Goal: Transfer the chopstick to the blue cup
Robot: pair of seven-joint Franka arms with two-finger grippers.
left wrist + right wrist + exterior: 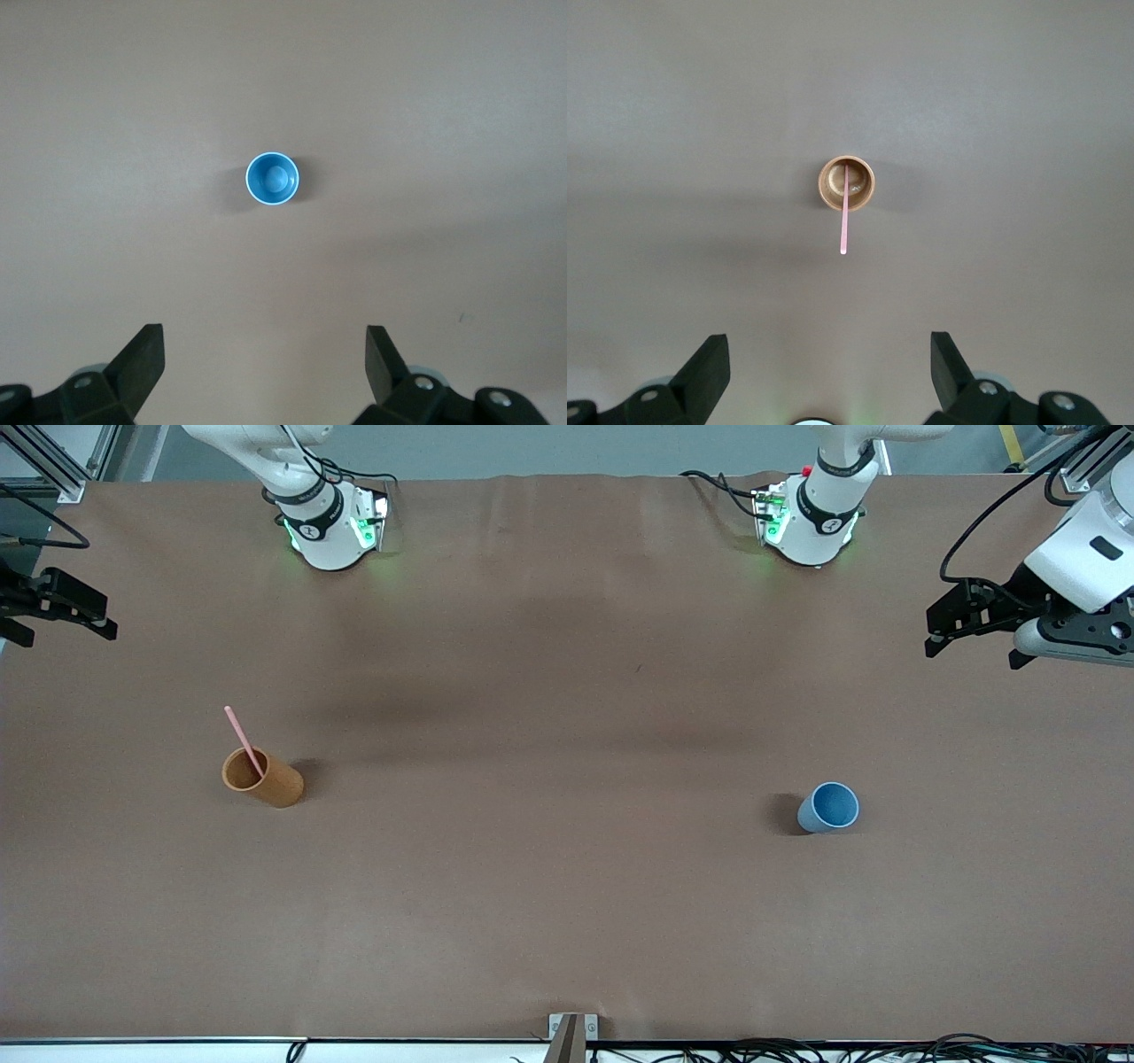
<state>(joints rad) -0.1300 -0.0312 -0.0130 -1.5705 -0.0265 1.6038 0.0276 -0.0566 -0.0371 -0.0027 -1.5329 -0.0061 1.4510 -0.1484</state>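
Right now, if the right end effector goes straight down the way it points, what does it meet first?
Probably the bare table. The chopstick in the orange-brown cup lies ahead of the open right end effector, though depth is unclear.

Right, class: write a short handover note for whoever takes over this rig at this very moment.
Left gripper: open, empty, waiting high at the left arm's end of the table.
Right gripper: open, empty, waiting high at the right arm's end.
Chopstick: standing tilted in the orange-brown cup, toward the right arm's end.
Blue cup: upright, empty, toward the left arm's end.
Done: nothing.
Left: lift the chopstick out and place it in the blue cup.
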